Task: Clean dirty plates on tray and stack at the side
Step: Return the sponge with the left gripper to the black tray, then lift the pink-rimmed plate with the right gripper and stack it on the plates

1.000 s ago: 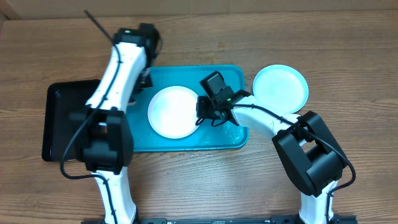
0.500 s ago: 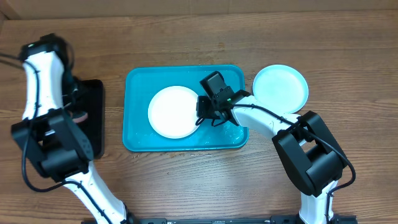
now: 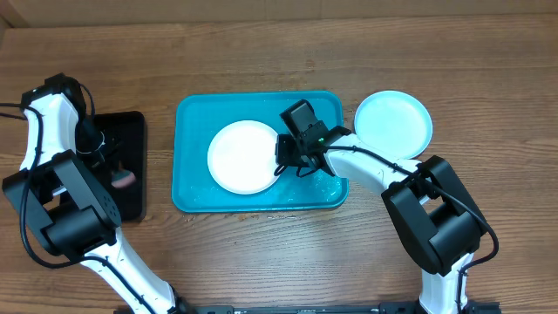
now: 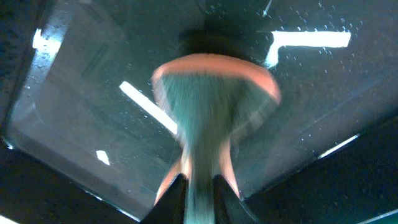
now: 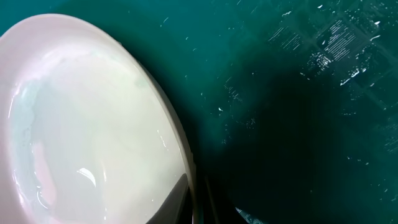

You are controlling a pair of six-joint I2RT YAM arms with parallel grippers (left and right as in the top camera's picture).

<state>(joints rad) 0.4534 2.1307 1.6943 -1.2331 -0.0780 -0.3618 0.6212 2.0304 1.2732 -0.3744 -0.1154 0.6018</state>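
While right claw [image 3: 281, 162] clamps rim of white plate [image 3: 241, 157] on teal tray [image 3: 193, 118], left claw [image 4: 200, 198] hangs over black tray [image 3: 131, 126] at blurred pink scrubber [image 4: 214, 81]; can't tell its grip.

A pink-headed, teal-handled tool [image 4: 214, 106] was smeared by motion blur in the left wrist view, its lower end cut off at the bottom edge. The round white plastic plate [image 5: 87, 118] ran off the right wrist view's left and bottom edges.
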